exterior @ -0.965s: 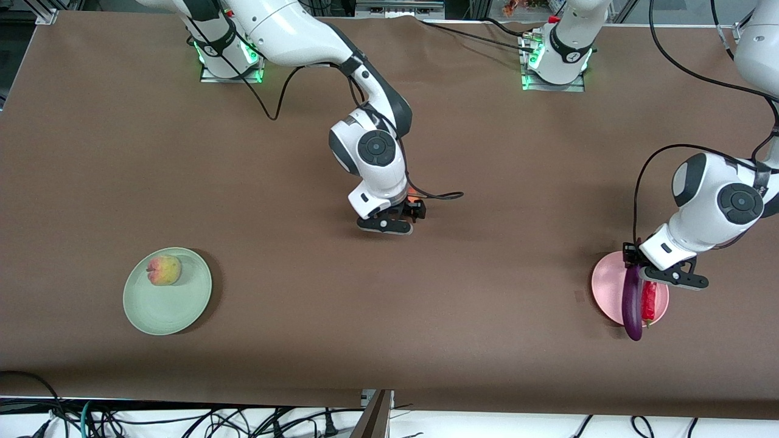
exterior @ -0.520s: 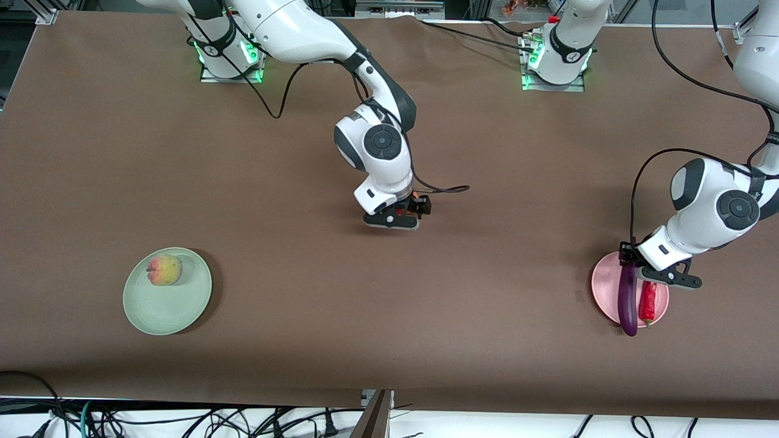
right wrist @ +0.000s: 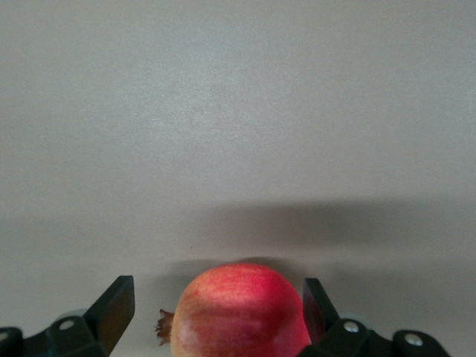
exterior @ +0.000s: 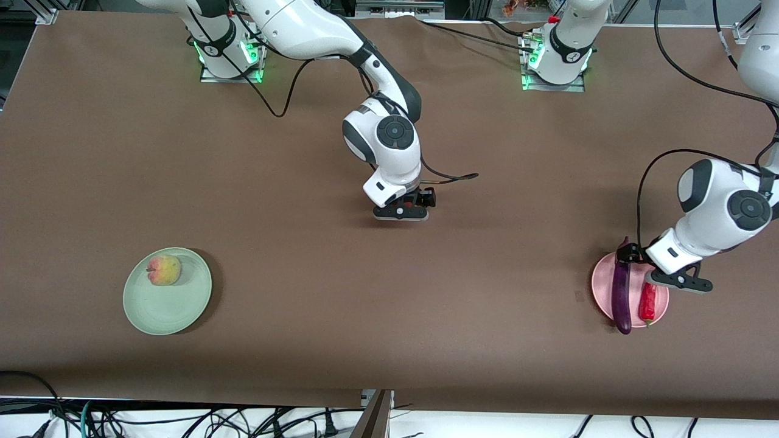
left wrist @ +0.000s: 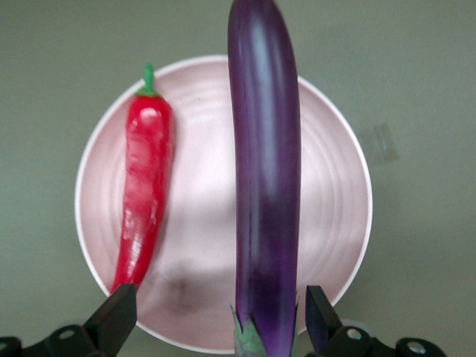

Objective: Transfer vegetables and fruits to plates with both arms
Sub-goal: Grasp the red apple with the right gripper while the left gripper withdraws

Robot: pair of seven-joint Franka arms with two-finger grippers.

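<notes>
The purple eggplant (exterior: 622,297) lies across the pink plate (exterior: 605,286), beside the red chili pepper (exterior: 647,302). Its tip overhangs the rim nearest the front camera. My left gripper (exterior: 660,277) hovers open over the plate's farther edge. In the left wrist view the eggplant (left wrist: 266,186) has its stem end between the spread fingers of the left gripper (left wrist: 219,299), and the chili (left wrist: 145,190) lies by one fingertip (left wrist: 119,309). My right gripper (exterior: 401,212) is low over mid-table, open around the red pomegranate-like fruit (right wrist: 238,312). The front view hides this fruit. The peach (exterior: 164,269) sits on the green plate (exterior: 170,307).
Both arm bases (exterior: 228,52) stand along the table edge farthest from the front camera. Black cables (exterior: 453,178) trail from each wrist. Bare brown table (exterior: 389,304) stretches between the two plates.
The left gripper opened and let go of the eggplant, which settled flatter on the pink plate. The right gripper shifted slightly toward the bases and the left arm's end.
</notes>
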